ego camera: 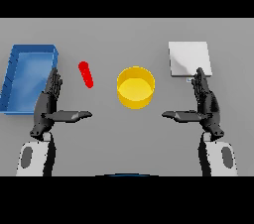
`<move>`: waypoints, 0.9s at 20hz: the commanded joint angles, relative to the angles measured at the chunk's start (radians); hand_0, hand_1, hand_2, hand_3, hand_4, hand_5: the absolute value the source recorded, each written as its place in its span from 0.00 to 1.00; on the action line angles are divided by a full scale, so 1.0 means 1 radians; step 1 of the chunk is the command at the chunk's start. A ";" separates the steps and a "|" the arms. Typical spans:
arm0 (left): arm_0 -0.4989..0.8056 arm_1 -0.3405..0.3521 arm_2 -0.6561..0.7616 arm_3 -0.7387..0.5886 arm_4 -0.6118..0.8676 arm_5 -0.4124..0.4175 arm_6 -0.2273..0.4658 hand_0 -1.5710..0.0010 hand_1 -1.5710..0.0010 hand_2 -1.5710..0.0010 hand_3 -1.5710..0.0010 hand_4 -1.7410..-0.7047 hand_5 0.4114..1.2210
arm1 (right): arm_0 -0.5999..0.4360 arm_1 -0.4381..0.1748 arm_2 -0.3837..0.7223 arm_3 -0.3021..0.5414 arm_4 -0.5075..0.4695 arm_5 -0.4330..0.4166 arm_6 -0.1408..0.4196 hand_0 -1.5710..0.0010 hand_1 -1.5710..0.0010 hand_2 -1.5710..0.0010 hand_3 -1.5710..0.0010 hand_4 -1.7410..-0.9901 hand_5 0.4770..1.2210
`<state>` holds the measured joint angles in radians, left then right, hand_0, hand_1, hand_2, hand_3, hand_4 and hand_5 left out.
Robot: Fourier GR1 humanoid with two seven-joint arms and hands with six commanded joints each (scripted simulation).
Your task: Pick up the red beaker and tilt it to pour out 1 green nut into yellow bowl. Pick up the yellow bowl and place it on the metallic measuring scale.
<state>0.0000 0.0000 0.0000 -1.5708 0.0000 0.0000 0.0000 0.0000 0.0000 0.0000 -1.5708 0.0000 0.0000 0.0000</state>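
Head view: beaker [86, 75] lies on the bench [129, 134], left of the bowl [135, 87]. Scale [190, 59] sits far right, blue tray [28, 77] far left. Left hand [48, 105] and right hand [206, 104] hover, fingers straight, holding nothing.

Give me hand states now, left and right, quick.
Left hand: open, fingers straight, thumb out, holding nothing.
Right hand: open, fingers straight, thumb out, holding nothing.
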 commanded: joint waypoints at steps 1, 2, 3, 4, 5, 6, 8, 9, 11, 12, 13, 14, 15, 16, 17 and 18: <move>0.001 0.000 0.000 -0.001 0.000 0.000 -0.001 1.00 1.00 1.00 1.00 0.57 0.23 | 0.001 0.001 0.001 -0.001 0.000 -0.001 -0.001 1.00 1.00 1.00 1.00 0.76 0.16; 0.003 0.000 0.000 -0.002 0.001 0.000 -0.002 1.00 1.00 1.00 1.00 0.57 0.23 | 0.002 0.002 0.002 -0.002 0.001 -0.001 -0.002 1.00 1.00 1.00 1.00 0.76 0.16; 0.006 0.001 -0.001 -0.004 0.001 -0.001 -0.003 1.00 1.00 1.00 1.00 0.57 0.23 | 0.004 0.003 0.004 -0.003 0.003 -0.002 -0.002 1.00 1.00 1.00 1.00 0.76 0.16; 0.009 0.001 -0.002 -0.006 0.001 -0.002 -0.004 1.00 1.00 1.00 1.00 0.57 0.23 | 0.006 0.005 0.006 -0.005 0.004 -0.003 -0.003 1.00 1.00 1.00 1.00 0.76 0.16; 0.012 0.001 -0.002 -0.009 0.001 -0.002 -0.005 1.00 1.00 1.00 1.00 0.57 0.23 | 0.008 0.007 0.008 -0.007 0.006 -0.004 -0.003 1.00 1.00 1.00 1.00 0.76 0.16; 0.014 0.007 0.001 -0.012 0.004 -0.004 0.001 1.00 1.00 1.00 1.00 0.57 0.23 | 0.021 0.006 0.011 -0.016 0.007 -0.003 -0.013 1.00 1.00 1.00 1.00 0.76 0.16; 0.083 0.048 -0.055 -0.087 -0.062 -0.025 -0.023 1.00 1.00 1.00 1.00 0.56 0.23 | 0.074 -0.052 0.079 -0.066 0.198 -0.065 -0.103 1.00 1.00 1.00 1.00 0.77 0.16; 0.099 0.047 -0.079 -0.115 -0.085 -0.022 -0.012 1.00 1.00 1.00 1.00 0.56 0.23 | 0.093 -0.051 0.107 -0.084 0.249 -0.080 -0.111 1.00 1.00 1.00 1.00 0.77 0.16; 0.107 0.060 -0.086 -0.137 -0.098 -0.023 0.022 1.00 1.00 1.00 1.00 0.56 0.23 | 0.109 -0.055 0.129 -0.110 0.300 -0.097 -0.079 1.00 1.00 1.00 1.00 0.77 0.15; 0.109 0.064 -0.093 -0.149 -0.105 -0.024 0.035 1.00 1.00 1.00 1.00 0.56 0.23 | 0.111 -0.059 0.127 -0.114 0.304 -0.099 -0.071 1.00 1.00 1.00 1.00 0.77 0.15; 0.116 0.064 -0.102 -0.163 -0.118 -0.020 0.037 1.00 1.00 1.00 1.00 0.56 0.24 | 0.111 -0.052 0.129 -0.120 0.298 -0.098 -0.072 1.00 1.00 1.00 1.00 0.76 0.16; 0.108 0.070 -0.100 -0.155 -0.118 -0.024 0.046 1.00 1.00 1.00 1.00 0.56 0.24 | 0.125 -0.050 0.129 -0.122 0.296 -0.099 -0.084 1.00 1.00 1.00 1.00 0.74 0.16; 0.103 0.069 -0.104 -0.135 -0.127 -0.025 0.050 1.00 1.00 1.00 1.00 0.56 0.24 | 0.116 -0.053 0.126 -0.125 0.285 -0.089 -0.074 1.00 1.00 1.00 1.00 0.73 0.16; 0.100 0.062 -0.115 -0.131 -0.140 -0.022 0.050 1.00 1.00 1.00 1.00 0.56 0.24 | 0.118 -0.048 0.131 -0.127 0.278 -0.082 -0.076 1.00 1.00 1.00 1.00 0.72 0.17; 0.077 0.061 -0.113 -0.105 -0.148 -0.018 0.046 1.00 1.00 1.00 1.00 0.56 0.24 | 0.117 -0.047 0.129 -0.142 0.261 -0.071 -0.071 1.00 1.00 1.00 1.00 0.71 0.18; 0.045 0.063 -0.105 -0.068 -0.149 -0.018 0.053 1.00 1.00 1.00 1.00 0.55 0.24 | 0.123 -0.042 0.135 -0.143 0.264 -0.071 -0.080 1.00 1.00 1.00 1.00 0.69 0.18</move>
<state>0.0444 0.0636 -0.1046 -1.6394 -0.1490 -0.0178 0.0589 0.1230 -0.0418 0.1352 -1.7140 0.2641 -0.0708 -0.0805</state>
